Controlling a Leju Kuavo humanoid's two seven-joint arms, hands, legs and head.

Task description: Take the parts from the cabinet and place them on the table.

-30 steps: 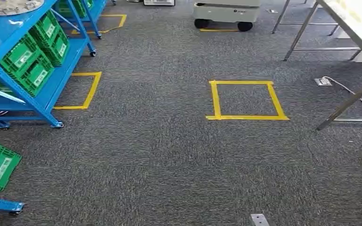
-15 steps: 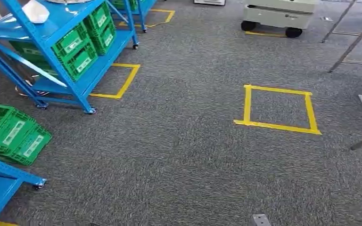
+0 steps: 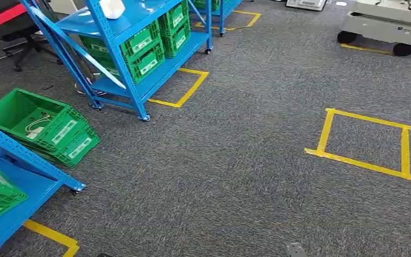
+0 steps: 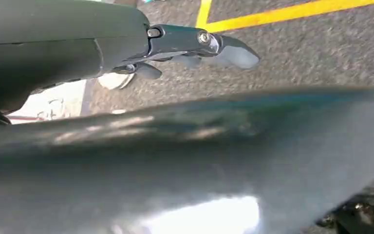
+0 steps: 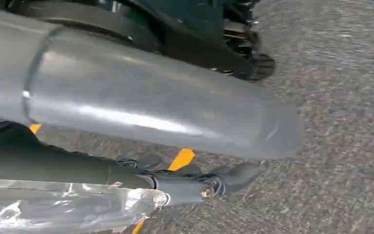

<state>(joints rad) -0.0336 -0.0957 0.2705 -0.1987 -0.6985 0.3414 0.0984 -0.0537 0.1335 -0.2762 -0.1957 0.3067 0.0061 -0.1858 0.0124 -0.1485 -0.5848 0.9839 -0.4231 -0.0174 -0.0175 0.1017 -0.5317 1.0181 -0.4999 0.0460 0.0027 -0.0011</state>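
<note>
While right hand (image 5: 195,183) is empty, wrapped in crinkly film (image 5: 63,204) — left hand (image 4: 195,46) holds nothing, fingers loose.

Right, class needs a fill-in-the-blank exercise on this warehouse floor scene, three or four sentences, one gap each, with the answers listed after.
1. The shelving rack with wheels is painted ____.
2. The crates stacked on its lower shelf are ____.
3. The square marked on the carpet is made of ____ tape.
4. The open green crate beside the rack stands on the ____.

Missing words: blue; green; yellow; carpet
</note>
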